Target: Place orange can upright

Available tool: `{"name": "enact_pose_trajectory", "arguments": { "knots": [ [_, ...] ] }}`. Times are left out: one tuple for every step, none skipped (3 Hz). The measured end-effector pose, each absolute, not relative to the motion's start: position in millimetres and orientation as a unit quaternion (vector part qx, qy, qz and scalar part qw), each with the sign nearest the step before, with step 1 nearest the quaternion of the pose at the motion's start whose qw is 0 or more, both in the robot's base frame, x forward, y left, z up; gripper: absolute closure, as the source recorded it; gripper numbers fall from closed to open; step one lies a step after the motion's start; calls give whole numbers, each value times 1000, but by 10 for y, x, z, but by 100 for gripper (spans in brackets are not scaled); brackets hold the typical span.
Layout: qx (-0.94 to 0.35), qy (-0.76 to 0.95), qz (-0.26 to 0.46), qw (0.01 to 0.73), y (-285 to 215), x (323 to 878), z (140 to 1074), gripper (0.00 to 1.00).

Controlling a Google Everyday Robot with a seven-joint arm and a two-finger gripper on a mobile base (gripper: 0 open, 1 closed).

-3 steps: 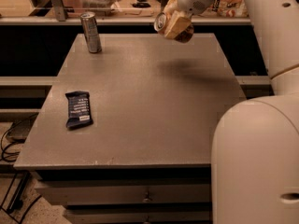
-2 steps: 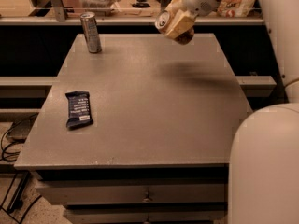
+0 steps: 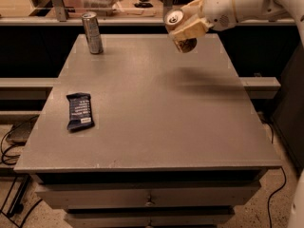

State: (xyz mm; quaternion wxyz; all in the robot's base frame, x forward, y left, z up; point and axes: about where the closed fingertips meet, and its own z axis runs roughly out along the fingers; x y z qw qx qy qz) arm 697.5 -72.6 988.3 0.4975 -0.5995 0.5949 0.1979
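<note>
Bar [image 3: 80, 110]: lies flat on the table, well to the left of the claw and nearer the front edge; it has no part in the task.
Grey can [image 3: 92, 32]: stands upright far to the left of the claw, near the back-left corner, well apart from it.
Table [image 3: 142, 141]: the top spreads below and ahead of the claw, with open surface right under it.
Shadow [image 3: 199, 77]: a soft dark patch on the top, just below the claw, which suggests that the load hangs clear of the surface.
Orange can [image 3: 175, 18]: sits inside the claw, held off the table and tilted, with the silver top turned up and to the left and the base down and to the right.
Claw [image 3: 184, 31]: hovers above the back-right part of the table, its fingers closed around the body of the orange can.
Arm [image 3: 237, 4]: reaches in from the right, behind the claw.
Done: the orange can appears to be picked up and carried over the table.
Left: it looks as if the claw must turn the orange can onto its base, lower it to the top, let go and back off. The placing itself has not begun.
</note>
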Motion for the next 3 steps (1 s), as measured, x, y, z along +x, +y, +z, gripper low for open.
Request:
{"name": "enact_pose_trajectory", "arguments": {
  "knots": [
    [-563,599,235,519,-763,6911,9816,100],
    [-535,610,264,522,-759,6899,9677,100],
    [-513,617,286,524,-723,6907,9530,100]
  ]
}}
